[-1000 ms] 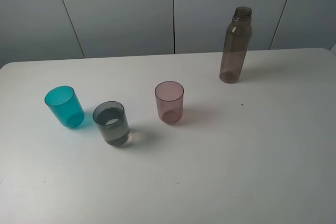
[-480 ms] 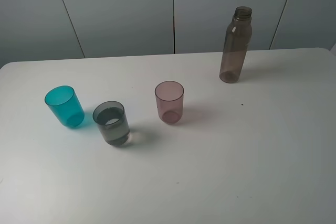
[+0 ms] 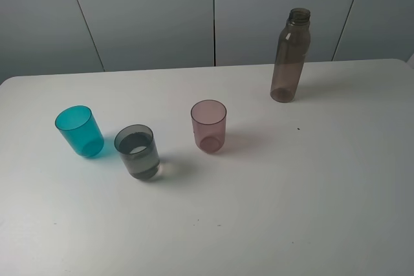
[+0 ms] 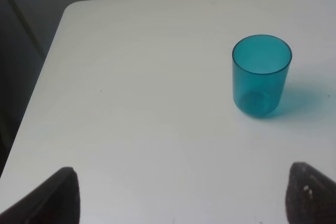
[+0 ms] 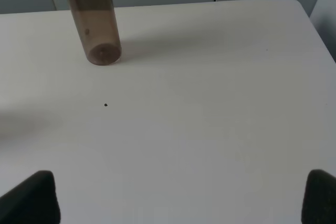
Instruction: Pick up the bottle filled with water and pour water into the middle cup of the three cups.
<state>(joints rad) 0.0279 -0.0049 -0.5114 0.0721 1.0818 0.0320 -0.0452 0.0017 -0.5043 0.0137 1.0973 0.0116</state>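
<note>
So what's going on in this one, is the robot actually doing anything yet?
Nothing is being handled. The bottle stands upright near the far edge of the white table. The teal cup, the middle cup and the pink cup stand in a loose row. The middle cup already holds water. Both grippers, left gripper and right gripper, are open and empty, clear of everything.

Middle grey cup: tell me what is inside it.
The grey cup holds clear water, filling most of it. The teal cup and pink cup look empty. Nothing covers its opening.
</note>
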